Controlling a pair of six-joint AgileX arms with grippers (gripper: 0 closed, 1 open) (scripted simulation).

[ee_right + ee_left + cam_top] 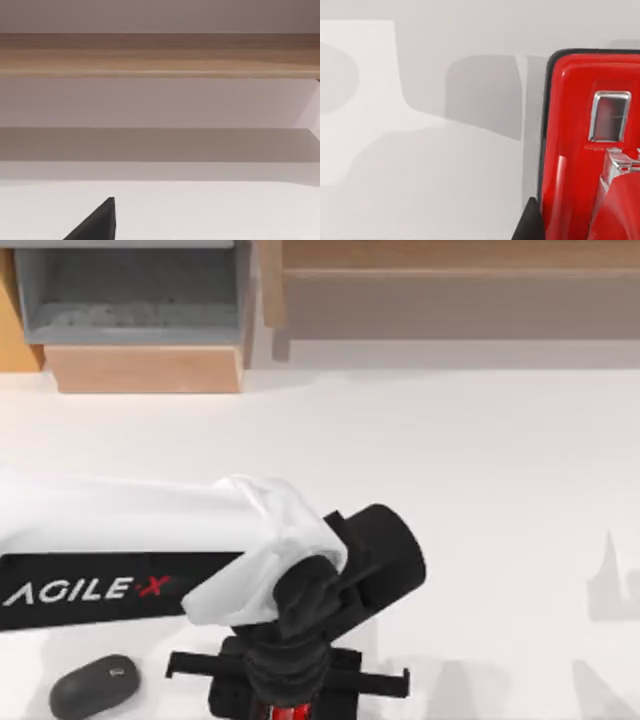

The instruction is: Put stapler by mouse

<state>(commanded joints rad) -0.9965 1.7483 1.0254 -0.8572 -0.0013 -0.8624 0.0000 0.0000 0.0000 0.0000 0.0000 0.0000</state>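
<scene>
So the left hand (290, 695) sits at the near edge of the white desk (470, 490), right over the red stapler (289, 711); can't tell if it's gripping. The mouse (94, 686) lies near, to its left.

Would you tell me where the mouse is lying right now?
In the top view the mouse lies at the table's near left edge, under the left arm and just left of the left gripper over the red stapler.

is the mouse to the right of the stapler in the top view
No, the mouse lies left of the stapler, near the table's front-left edge.
</scene>
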